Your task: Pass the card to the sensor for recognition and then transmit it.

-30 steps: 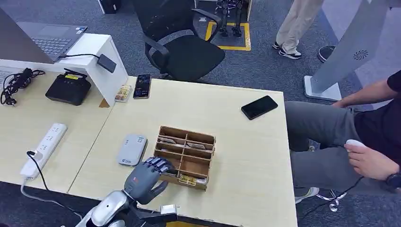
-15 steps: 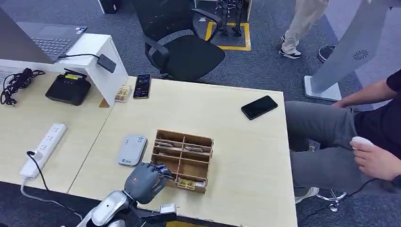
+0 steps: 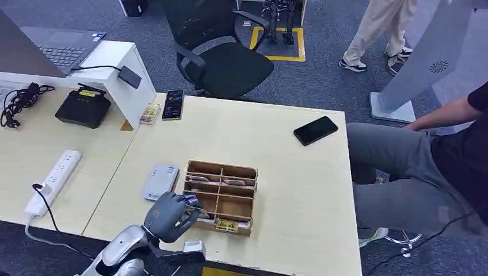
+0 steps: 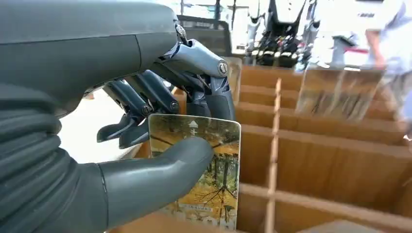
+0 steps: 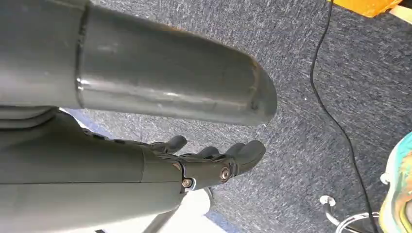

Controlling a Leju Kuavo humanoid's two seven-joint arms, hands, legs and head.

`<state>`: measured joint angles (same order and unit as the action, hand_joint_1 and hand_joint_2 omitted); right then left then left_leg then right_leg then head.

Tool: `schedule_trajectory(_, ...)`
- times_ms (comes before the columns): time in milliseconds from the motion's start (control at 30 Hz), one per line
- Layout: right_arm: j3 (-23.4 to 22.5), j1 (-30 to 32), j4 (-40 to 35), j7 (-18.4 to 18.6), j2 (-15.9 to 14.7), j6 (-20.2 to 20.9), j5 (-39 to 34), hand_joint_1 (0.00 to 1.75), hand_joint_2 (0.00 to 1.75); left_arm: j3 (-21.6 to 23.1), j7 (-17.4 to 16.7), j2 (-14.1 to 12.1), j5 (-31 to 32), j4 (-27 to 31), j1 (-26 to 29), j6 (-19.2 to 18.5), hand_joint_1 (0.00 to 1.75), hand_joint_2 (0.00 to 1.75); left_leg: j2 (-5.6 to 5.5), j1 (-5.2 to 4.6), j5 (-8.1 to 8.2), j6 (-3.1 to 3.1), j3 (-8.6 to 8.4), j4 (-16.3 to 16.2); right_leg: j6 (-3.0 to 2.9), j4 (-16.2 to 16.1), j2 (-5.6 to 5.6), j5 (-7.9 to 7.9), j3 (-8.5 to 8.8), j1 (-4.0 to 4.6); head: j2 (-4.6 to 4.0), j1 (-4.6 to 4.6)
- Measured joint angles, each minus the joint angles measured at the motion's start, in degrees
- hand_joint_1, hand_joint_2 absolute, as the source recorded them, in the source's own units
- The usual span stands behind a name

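Left hand: the left hand (image 3: 168, 214) had drawn back a little toward the robot over the last second and curled tighter, at the near left corner of the wooden organiser box (image 3: 221, 195). From the left wrist view the left hand (image 4: 145, 141) was pinching a card (image 4: 206, 170), thumb pressed on its printed face and fingers (image 4: 214, 97) behind it.

Card: upright in that pinch, a yellow-brown woodland print with a small arrow near one edge. It stood at the box's near compartment, and I could not tell whether it had cleared the slot completely.

Box: it had slid slightly toward the robot's left with the hand's pull, so it sat closer to the grey sensor pad (image 3: 161, 181) beside it.

Right hand: the right hand (image 5: 214, 162) hung over the carpet, fingers loosely extended, holding nothing.

Person: seated at the right end of the table (image 3: 288, 161); their hand had gone from the spot on the lap where it rested a moment before.

Meaning: the grasp looked made, so I judged the pick nearly done; lifting the card free and carrying it over to the sensor pad came next.

Risk: the light box might drag along if the card caught on a divider.
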<state>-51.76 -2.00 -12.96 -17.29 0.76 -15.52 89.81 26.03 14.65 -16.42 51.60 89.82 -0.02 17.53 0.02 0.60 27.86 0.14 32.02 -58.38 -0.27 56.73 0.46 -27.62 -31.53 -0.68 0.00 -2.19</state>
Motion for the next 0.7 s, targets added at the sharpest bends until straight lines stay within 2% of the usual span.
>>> schedule_trajectory(200, 0.00, 0.01, 0.00, -0.13, 0.00, 0.13, 0.00, 0.00, 0.00, -4.59, 2.84, -4.94, -6.79, 8.55, -3.40, -4.98, 1.75, 1.75, -0.01, 0.00, -0.02, -0.03, -0.01, 0.00, 0.00, 0.03, -0.01, 0.00, 0.01, 0.00, 0.00, 0.00)
schedule_trajectory(700, 0.00, 0.10, 0.00, -0.04, 0.55, 0.42, -0.33, 0.00, 0.00, -9.73, 4.50, -10.40, -9.13, 17.67, -6.04, -5.94, 1.75, 1.75, 0.00, 0.00, -0.03, -0.04, 0.00, 0.00, -0.02, 0.03, 0.01, 0.01, 0.00, 0.00, 0.00, 0.00)
